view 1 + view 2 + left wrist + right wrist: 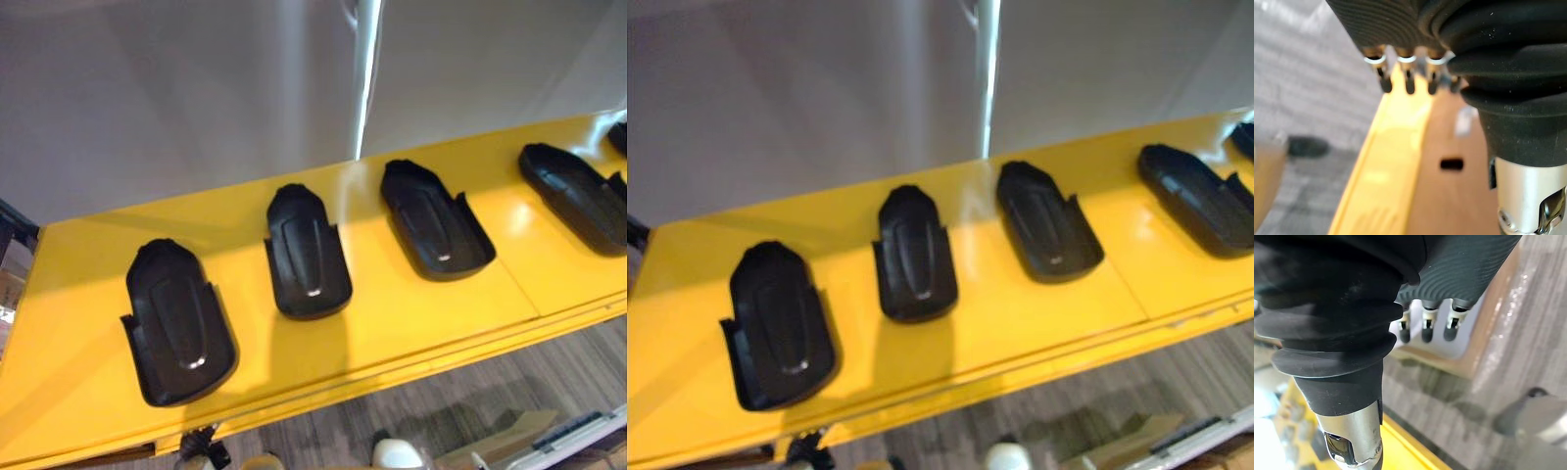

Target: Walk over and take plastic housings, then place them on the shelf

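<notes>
Left eye view looks down on a row of black moulded plastic housings (434, 220) lying apart from one another on a glossy yellow flat surface (392, 323) that backs onto a pale grey wall (176, 88). The leftmost housing (179, 323) sits nearest the front edge. The second housing (307, 253), third housing (436, 235) and fourth housing (573, 196) step back toward the wall as the row runs to the robot's right. A fifth housing (619, 137) is cut off at the frame's edge.

Each shell's long axis runs roughly front to back, with the narrower rounded end toward the wall and the broader, winged end toward the robot. So a reach would probably meet the wide end first.

The left hand (1409, 84) hangs with loose fingers and nothing in them, beside a yellow rail (1386, 161) and a brown board (1449, 196) with a dark slot. The right hand (1426, 330) is likewise slack and empty above a pale-lined open cardboard box on a grey wood-plank floor (1508, 362). Both appear to hang low rather than over the surface, so the housings seem to lie ahead of them.

By position, the leftmost housing suits the left hand and the third and fourth suit the right. The second lies near the middle.

I cannot tell whether the shells lie hollow side up. A dark blob (1305, 146) on the floor is too blurred to identify
</notes>
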`<state>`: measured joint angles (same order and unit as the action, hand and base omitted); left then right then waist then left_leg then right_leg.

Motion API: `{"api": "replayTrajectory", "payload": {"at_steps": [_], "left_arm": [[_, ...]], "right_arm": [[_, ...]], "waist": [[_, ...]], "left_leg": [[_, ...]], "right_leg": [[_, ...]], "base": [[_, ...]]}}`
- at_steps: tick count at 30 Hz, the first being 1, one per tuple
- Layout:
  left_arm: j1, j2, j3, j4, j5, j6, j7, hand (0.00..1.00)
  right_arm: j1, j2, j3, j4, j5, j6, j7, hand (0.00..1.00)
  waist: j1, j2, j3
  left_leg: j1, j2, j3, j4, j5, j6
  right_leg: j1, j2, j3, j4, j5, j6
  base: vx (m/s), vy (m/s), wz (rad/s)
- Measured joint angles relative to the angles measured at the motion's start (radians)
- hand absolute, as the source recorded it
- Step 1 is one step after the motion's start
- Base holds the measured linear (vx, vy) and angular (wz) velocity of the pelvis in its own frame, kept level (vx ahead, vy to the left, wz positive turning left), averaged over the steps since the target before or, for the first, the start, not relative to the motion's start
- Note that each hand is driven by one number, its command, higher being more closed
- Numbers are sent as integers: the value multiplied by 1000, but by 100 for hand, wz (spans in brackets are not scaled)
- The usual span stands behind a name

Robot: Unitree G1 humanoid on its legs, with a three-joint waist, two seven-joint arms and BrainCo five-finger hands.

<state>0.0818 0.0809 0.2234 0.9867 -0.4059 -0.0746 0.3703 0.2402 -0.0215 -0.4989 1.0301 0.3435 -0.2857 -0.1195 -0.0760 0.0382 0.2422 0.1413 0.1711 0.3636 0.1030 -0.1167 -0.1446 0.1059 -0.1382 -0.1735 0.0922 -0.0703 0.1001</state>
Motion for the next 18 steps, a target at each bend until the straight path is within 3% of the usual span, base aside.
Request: {"api": "replayTrajectory", "payload": {"at_steps": [4, 6, 10, 14, 15, 18], "left_arm": [[7, -9, 77, 28, -169, 41, 162, 0], [31, -9, 197, 58, -290, 53, 277, 0], [112, -8, 372, 98, -407, 29, 431, 0], [143, -1, 532, 94, -454, -114, 573, 0], [141, 0, 571, 88, -456, -183, 606, 0], [140, 5, 631, 18, -447, -314, 653, 0]], "right_arm": [[-6, 3, 2, 3, -26, 0, 9, 0], [-17, 1, 3, 11, -24, 1, 8, 0], [-30, -12, 3, 19, -22, 11, 9, 0], [-49, -39, 3, 48, -23, 56, 17, 0], [-56, -50, 3, 49, -24, 72, 23, 0], [-64, -71, 10, 49, -26, 101, 37, 0]], "waist": [[5, -5, -9], [9, -11, -13], [27, -21, -49], [41, -32, -75], [41, -30, -76], [53, -25, -89]], "left_leg": [[18, -15, -32, -64, 34, 0], [35, -19, -55, -107, 61, 0], [52, -29, -73, -151, 83, 1], [50, -48, -108, -183, 106, 7], [50, -52, -112, -183, 107, 9], [48, -59, -120, -189, 107, 10]], "right_leg": [[13, -4, -32, -8, -7, 11], [31, -2, -63, -18, -7, 11], [41, -2, -77, -30, -7, 11], [59, -12, -117, -43, -5, 15], [67, -16, -125, -47, -3, 18], [70, -18, -129, -49, -2, 19]], "base": [[-19, -33, 24], [-43, -40, 36], [-23, -10, 15], [-24, 7, 29], [-23, 11, 16], [-36, 6, 7]]}}
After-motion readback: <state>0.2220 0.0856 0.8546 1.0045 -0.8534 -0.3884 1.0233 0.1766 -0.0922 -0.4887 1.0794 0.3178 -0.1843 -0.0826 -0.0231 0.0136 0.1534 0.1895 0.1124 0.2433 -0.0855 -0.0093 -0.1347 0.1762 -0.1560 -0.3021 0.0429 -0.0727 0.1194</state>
